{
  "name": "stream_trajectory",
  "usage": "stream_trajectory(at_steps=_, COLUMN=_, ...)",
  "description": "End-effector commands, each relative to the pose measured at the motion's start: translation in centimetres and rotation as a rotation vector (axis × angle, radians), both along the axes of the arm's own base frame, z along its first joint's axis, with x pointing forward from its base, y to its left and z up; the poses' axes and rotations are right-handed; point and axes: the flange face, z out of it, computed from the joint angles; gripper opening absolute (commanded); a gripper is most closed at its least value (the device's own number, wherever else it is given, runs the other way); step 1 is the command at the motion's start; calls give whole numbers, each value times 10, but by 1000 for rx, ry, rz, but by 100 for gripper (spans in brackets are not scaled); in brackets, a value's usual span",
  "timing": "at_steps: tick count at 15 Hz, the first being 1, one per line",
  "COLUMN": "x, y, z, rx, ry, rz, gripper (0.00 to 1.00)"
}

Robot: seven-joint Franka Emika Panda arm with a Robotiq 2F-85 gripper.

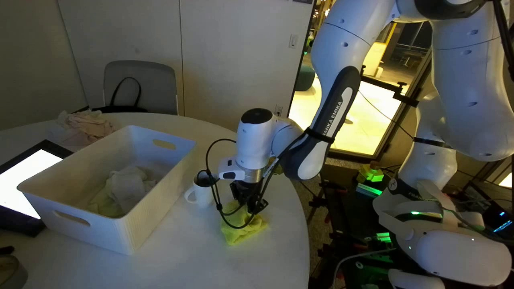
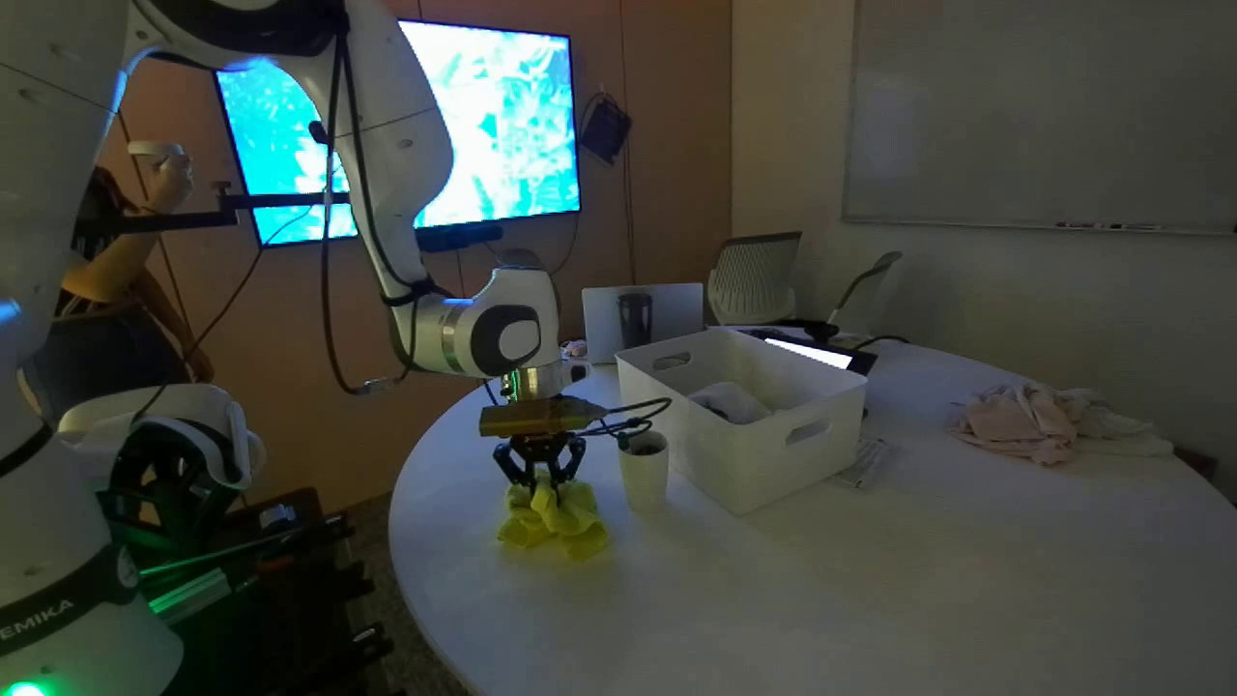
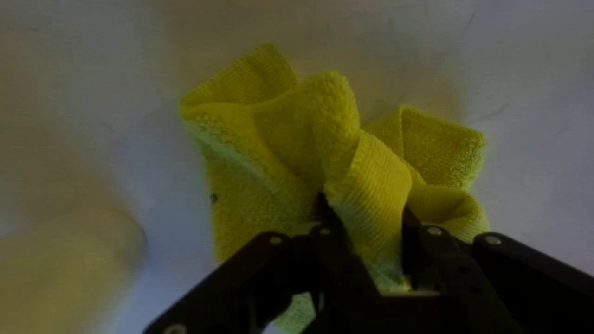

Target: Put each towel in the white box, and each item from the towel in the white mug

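Observation:
A crumpled yellow towel (image 1: 241,228) lies on the round white table, also in an exterior view (image 2: 556,527) and the wrist view (image 3: 260,185). My gripper (image 2: 544,474) points down and is closing on a raised fold of it; the fold shows between the fingers in the wrist view (image 3: 364,208). Most of the towel rests on the table. The white mug (image 1: 204,194) stands upright close beside the gripper, between towel and box, also in an exterior view (image 2: 645,474). The white box (image 1: 100,237) holds a whitish cloth (image 1: 127,184) and a yellow-green cloth (image 1: 105,202). No small item shows; the mug's inside is dark.
A pile of pink and white cloths (image 2: 1034,425) lies on the table beyond the box (image 2: 763,474). A lit screen (image 1: 28,176) lies beside the box. A laptop (image 2: 601,319) and a dark cup (image 2: 635,319) stand behind it. The table edge (image 1: 303,224) is near the towel.

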Motion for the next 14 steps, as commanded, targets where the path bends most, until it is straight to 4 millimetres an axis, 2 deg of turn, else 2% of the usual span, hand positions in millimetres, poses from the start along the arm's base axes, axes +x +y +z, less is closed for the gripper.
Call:
stream_trajectory(at_steps=1, x=0, y=0, z=12, rx=2, ry=-33, rz=12, gripper=10)
stream_trajectory(at_steps=9, x=-16, y=14, z=55, rx=1, ry=-137, rz=29, gripper=12)
stream_trajectory(at_steps=12, x=-21, y=19, z=84, rx=3, ry=-196, rz=-11, gripper=12)
stream_trajectory(at_steps=14, x=-24, y=21, z=111, rx=12, ry=-241, rz=-65, gripper=12)
